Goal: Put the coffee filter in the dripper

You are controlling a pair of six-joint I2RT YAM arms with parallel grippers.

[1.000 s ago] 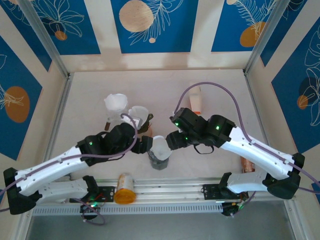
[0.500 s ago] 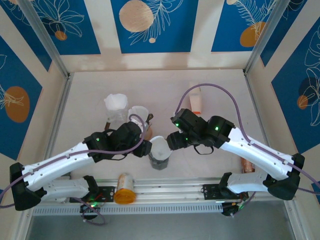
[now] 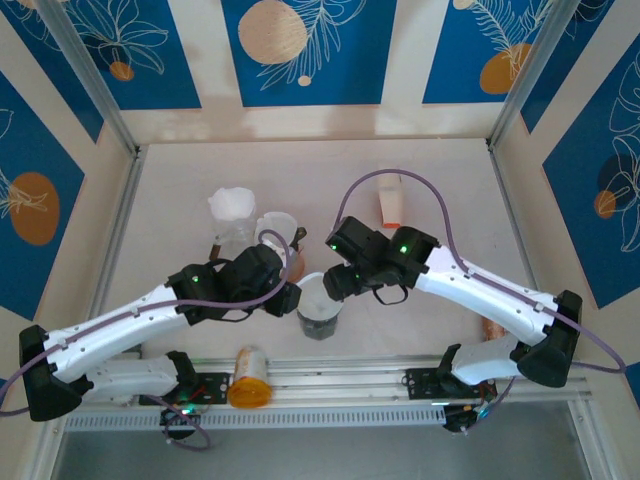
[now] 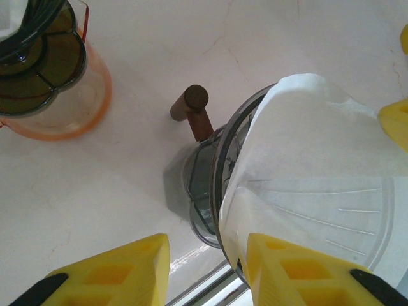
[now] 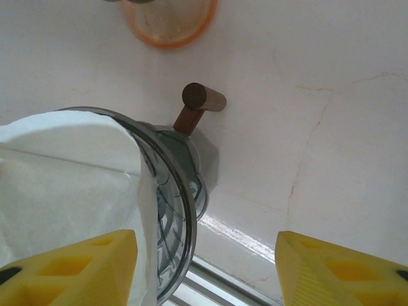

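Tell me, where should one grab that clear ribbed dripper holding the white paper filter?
By the short brown wooden handle sticking out sideways from the clear ribbed dripper, probably coming from the table's far side, where it points. It is a bare peg with open table around it; the rim is wide and lined by the white paper filter, which a squeeze could crumple.

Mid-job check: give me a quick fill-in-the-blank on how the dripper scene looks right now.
1. The dripper holds a white paper ___.
2. Its handle is coloured ___.
3. The fingers of the left gripper and the right gripper are coloured ___.
4. By the near rail, the orange bottle lies on its ___.
Missing words: filter; brown; yellow; side.
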